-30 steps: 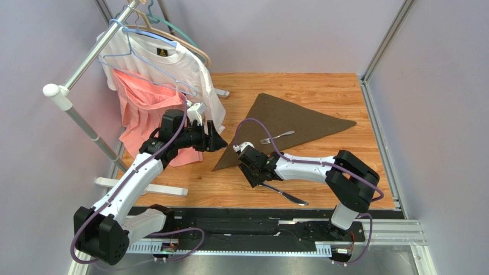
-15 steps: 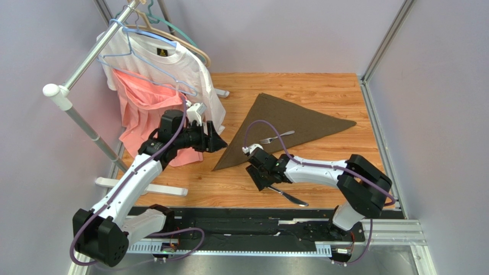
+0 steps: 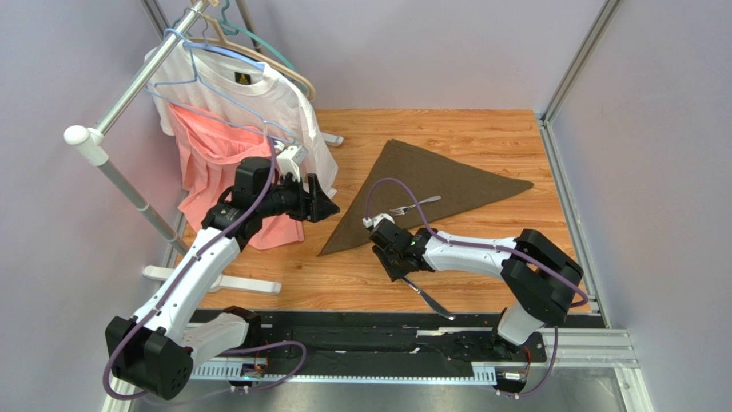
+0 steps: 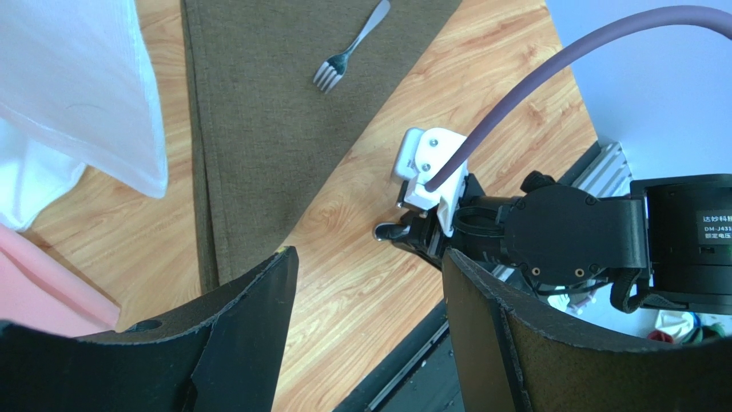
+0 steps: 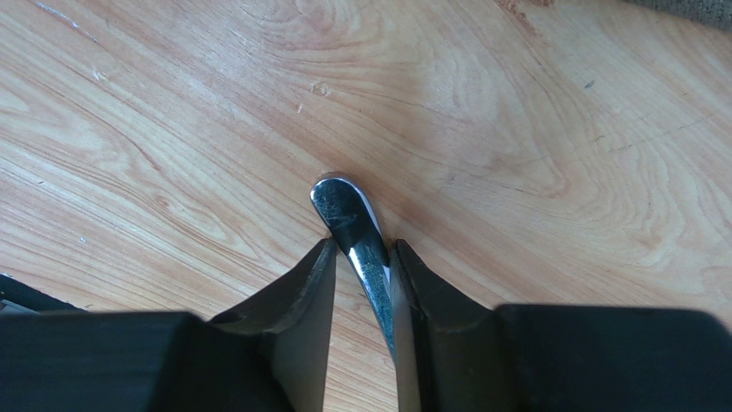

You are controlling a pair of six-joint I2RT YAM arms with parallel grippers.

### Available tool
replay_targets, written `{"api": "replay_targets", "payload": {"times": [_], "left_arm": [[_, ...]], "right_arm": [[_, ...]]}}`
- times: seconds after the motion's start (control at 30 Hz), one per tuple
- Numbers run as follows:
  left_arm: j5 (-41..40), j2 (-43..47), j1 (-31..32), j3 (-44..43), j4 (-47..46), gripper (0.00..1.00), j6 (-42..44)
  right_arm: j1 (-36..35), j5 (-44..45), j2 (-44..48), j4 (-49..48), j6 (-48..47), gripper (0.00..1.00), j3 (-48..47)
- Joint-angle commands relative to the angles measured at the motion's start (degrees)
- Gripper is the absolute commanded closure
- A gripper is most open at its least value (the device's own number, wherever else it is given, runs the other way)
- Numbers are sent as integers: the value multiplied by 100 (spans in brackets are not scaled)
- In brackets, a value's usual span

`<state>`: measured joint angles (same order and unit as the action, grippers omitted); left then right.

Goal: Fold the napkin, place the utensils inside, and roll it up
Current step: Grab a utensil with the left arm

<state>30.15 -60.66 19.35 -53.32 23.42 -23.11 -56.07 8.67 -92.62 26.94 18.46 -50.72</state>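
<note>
napkin (image 3: 455, 182): plain olive-brown | fork (image 3: 416, 204), knife (image 3: 430, 298): silver | T-shirt (image 3: 266, 94): white | garment (image 3: 215, 163): pink | table (image 3: 481, 137): orange wood grain

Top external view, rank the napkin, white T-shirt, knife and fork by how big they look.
1. napkin and white T-shirt: similar, and the shirt hangs nearer the camera, so unranked.
2. knife
3. fork, slightly shorter.

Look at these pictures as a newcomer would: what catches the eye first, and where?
A dark napkin folded into a triangle lies on the wooden table, a fork resting on it. Nearer the front, the right gripper pinches one end of a knife over bare wood. At far left, a white shirt and a pink garment hang from a rack.
</note>
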Motion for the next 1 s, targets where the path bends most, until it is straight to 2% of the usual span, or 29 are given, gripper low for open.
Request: {"api": "replay_targets", "payload": {"times": [0.0, 0.4, 0.6, 0.63, 0.67, 0.77, 0.9, 0.97], "left_arm": [[70, -33, -63, -170, 75, 28, 158], [70, -77, -99, -100, 22, 28, 167], [87, -104, -134, -38, -30, 28, 158], [87, -104, -142, -38, -22, 28, 158], [96, -95, -160, -29, -22, 28, 167], [87, -77, -169, -21, -4, 28, 176], [166, -42, -178, -3, -57, 28, 158], [245, -42, -178, 6, -92, 28, 123]], "right_arm": [[-18, 231, -651, 259, 97, 73, 81], [35, 821, -1390, 31, -299, 85, -588], [88, 874, -1514, -5, -519, 85, -1036], [88, 891, -1461, 30, -519, 84, -1071], [88, 891, -1295, 74, -475, 75, -1072], [70, 795, -838, 495, -248, 58, -879], [-79, 470, 425, 1119, 462, 48, -194], [-158, 286, 770, 1243, 772, 43, 289]]}}
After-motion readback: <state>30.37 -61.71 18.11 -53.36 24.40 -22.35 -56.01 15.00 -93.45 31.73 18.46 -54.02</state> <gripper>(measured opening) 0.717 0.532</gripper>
